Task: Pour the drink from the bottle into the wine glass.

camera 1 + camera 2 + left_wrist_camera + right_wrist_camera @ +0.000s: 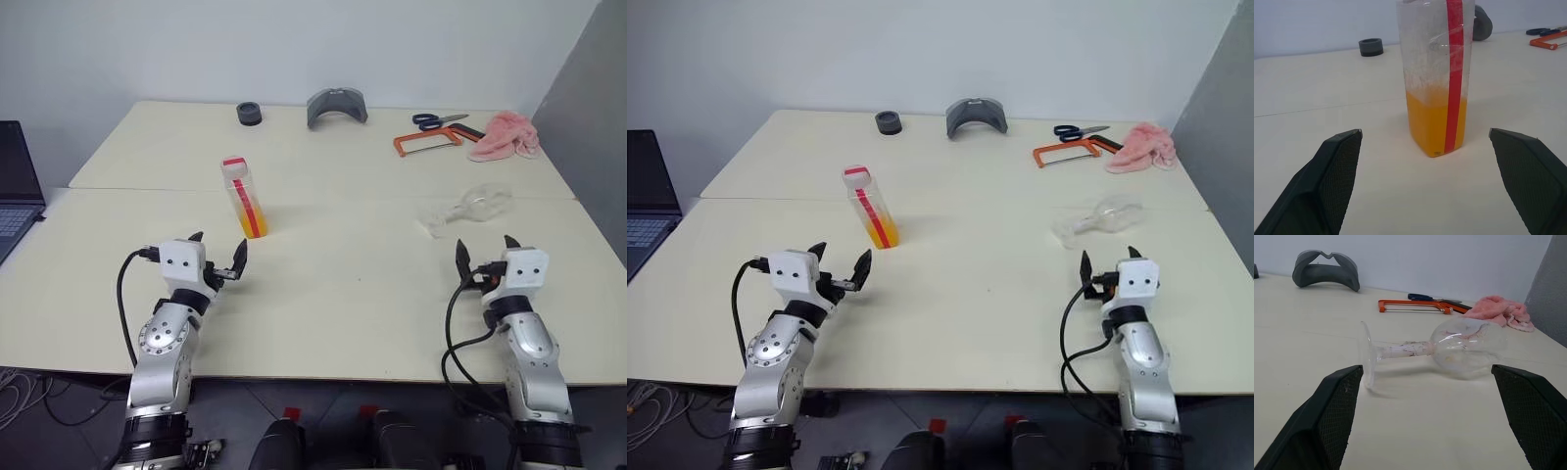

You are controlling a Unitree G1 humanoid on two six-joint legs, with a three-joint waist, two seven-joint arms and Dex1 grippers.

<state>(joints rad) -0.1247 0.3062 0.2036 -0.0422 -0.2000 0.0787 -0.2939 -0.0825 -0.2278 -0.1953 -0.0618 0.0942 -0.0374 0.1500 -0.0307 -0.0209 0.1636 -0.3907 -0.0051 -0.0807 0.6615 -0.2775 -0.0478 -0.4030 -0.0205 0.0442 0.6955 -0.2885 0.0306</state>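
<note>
Both grippers, left (217, 257) and right (485, 252), gape empty; beyond the left stands the clear red-capped plastic bottle (244, 199), right of it the clear stemmed wine glass (473, 207) lies toppled.

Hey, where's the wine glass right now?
The wine glass lies on its side on the table's right half, just ahead of the open right gripper, with the pink cloth farther back.

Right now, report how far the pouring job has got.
Nothing is done yet. The wine glass lies on its side on the table, empty, and the drink sits in the upright bottle, red cap on. Both the left gripper and right gripper are open, holding nothing. Left: stand the glass up, grasp the bottle, uncap, pour.
</note>
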